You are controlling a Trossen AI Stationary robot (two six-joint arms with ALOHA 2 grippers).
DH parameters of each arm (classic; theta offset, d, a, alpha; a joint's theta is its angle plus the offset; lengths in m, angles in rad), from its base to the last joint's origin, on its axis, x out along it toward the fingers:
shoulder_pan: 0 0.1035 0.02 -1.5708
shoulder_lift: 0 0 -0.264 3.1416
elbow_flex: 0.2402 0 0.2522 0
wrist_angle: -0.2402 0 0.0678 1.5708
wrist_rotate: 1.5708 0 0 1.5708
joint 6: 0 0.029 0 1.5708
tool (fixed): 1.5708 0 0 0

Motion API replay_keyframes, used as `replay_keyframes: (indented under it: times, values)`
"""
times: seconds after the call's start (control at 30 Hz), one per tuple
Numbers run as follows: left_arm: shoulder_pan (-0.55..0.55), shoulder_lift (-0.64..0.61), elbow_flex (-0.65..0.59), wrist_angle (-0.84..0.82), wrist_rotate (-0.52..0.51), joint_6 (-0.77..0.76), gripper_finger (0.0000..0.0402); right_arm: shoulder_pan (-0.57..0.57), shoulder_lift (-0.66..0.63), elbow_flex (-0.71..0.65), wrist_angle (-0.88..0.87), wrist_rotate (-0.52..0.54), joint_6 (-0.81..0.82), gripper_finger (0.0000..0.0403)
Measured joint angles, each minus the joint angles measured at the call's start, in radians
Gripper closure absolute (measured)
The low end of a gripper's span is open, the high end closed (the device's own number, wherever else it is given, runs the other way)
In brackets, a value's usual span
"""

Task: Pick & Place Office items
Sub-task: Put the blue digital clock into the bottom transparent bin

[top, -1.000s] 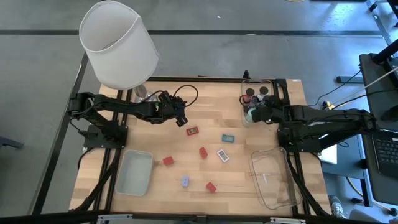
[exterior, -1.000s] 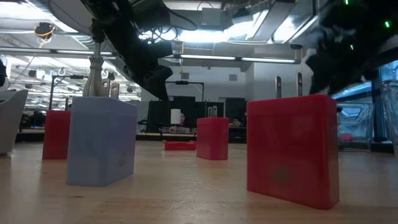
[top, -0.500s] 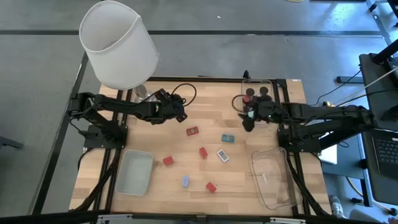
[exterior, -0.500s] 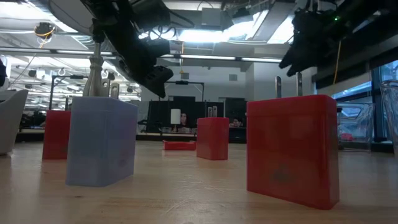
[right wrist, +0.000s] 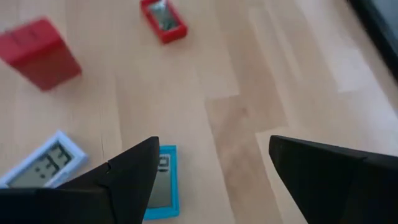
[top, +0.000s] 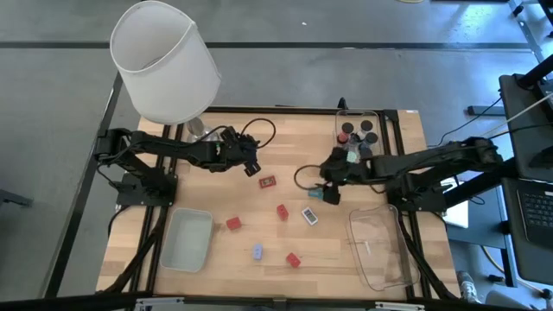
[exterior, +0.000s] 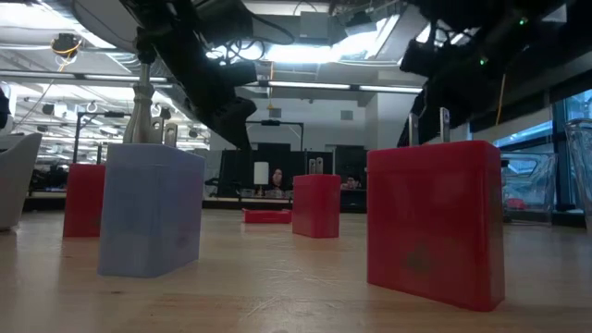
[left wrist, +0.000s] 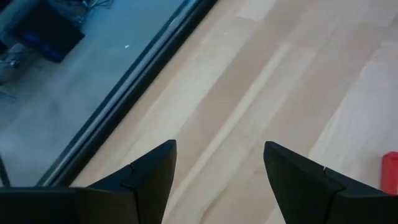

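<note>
My right gripper (top: 329,188) (right wrist: 214,168) is open and empty, just above the flat teal piece (top: 317,193) (right wrist: 160,190) at the table's middle. A white piece (top: 309,216) (right wrist: 40,160), a red block (top: 282,211) (right wrist: 40,53) and a flat red piece (top: 268,181) (right wrist: 163,18) lie close by. My left gripper (top: 253,164) (left wrist: 219,168) is open and empty over bare wood at the far left of the items. More red blocks (top: 233,223) (top: 294,258) and a blue piece (top: 257,251) (exterior: 153,208) stand nearer the front.
A clear tray (top: 371,117) at the far right holds several dark cylinders and a teal one (top: 351,156). A frosted tray (top: 188,238) stands at the near left, a clear tray (top: 380,250) at the near right. The white-shaded lamp (top: 164,60) stands at the far left.
My right gripper has gone from beside the far-right cylinder tray toward the table's middle and near edge, ending over the teal piece. The items on the table have kept still.
</note>
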Motion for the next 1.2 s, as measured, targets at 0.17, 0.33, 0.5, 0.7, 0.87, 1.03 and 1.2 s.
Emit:
replay_keyframes:
  times: [0.17, 0.33, 0.5, 0.7, 0.87, 1.03, 1.2]
  values:
    - [-0.012, 0.0, 0.0, 0.0, -0.063, -0.019, 0.0162, 0.008, 0.097, 0.0, 0.019, -0.08, 0.017, 0.0097]
    - [-0.012, 0.0, 0.0, 0.0, -0.087, 0.017, 0.0162, 0.008, 0.178, 0.0, 0.044, -0.188, 0.062, 0.0097]
    - [-0.013, 0.0, 0.0, 0.0, -0.08, 0.041, 0.0162, 0.008, 0.232, 0.0, 0.049, -0.175, 0.063, 0.0097]
    - [-0.018, 0.0, 0.0, 0.0, -0.017, 0.033, 0.0162, 0.008, 0.253, -0.001, 0.06, -0.176, 0.06, 0.0097]
    - [-0.018, 0.0, 0.0, 0.001, 0.084, 0.033, 0.0162, 0.008, 0.257, -0.001, 0.084, -0.179, 0.061, 0.0097]
    - [-0.018, 0.0, 0.0, 0.001, 0.182, 0.033, 0.0162, 0.008, 0.261, 0.0, 0.109, -0.179, 0.063, 0.0097]
    - [-0.018, 0.0, 0.0, 0.001, 0.25, 0.033, 0.0162, 0.008, 0.261, 0.0, 0.111, -0.179, 0.079, 0.0097]
